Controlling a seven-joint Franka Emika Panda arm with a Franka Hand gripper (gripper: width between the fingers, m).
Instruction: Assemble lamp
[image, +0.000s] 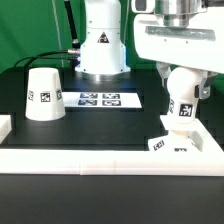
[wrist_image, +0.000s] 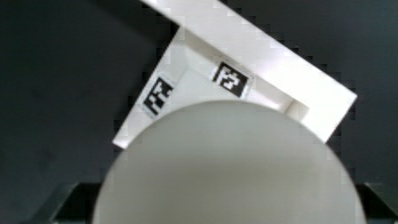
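- A black desk is seen from a camera off the arm. The large white robot body stands at the middle of the desk's far edge.
- The white two-finger gripper hangs near the desk's edge on the exterior view's right. It points straight down.
- The gripper is clenched around a white round-headed plastic bulb, with one finger on each side of the rounded head. The bulb stands upright with its narrow end down and a black-and-white square tag on its side.
- A small square white plastic lamp base lies directly under the bulb. It sits close to the desk's near corner on the exterior view's right and shows two square tags.
- The bulb's lower end reaches the base. Whether it is seated in the base cannot be told.
- In the wrist view the bulb's pale rounded head fills the foreground. Behind it the base shows as a flat white square with two tags.
- A white truncated-cone plastic lamp shade stands wide end down toward the far corner on the exterior view's left. It is well apart from the bulb and carries three tags.
- The marker board lies flat between the shade and the gripper, in front of the robot body.
- A raised white rail runs along the desk's near edge, just beside the base.
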